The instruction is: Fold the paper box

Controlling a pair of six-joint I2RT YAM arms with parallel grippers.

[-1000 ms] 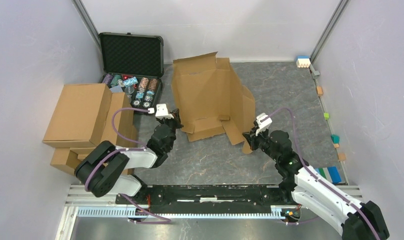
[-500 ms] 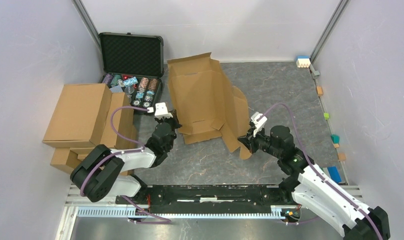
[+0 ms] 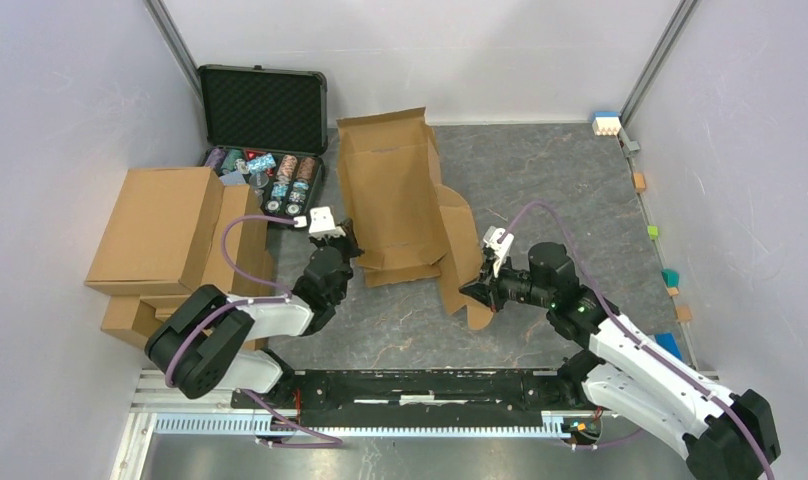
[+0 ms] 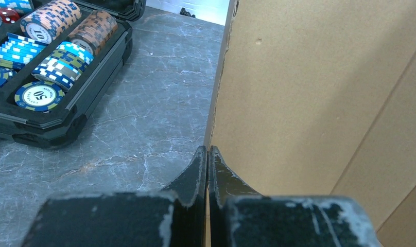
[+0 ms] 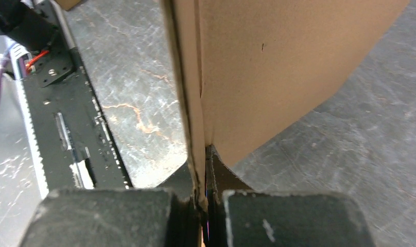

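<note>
My left tool (image 4: 207, 154) and right tool (image 5: 203, 154) are both clamped on paper box (image 3: 390, 195) edges. Right has swung its side inward, near upright, so the wall fold is progressing.

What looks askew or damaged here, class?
The box lies unevenly: its right panel is tipped up on edge, pinched by the right fingers, while the left fingers pinch its near left edge. A small dent marks the cardboard there. Nothing is spilled.
</note>
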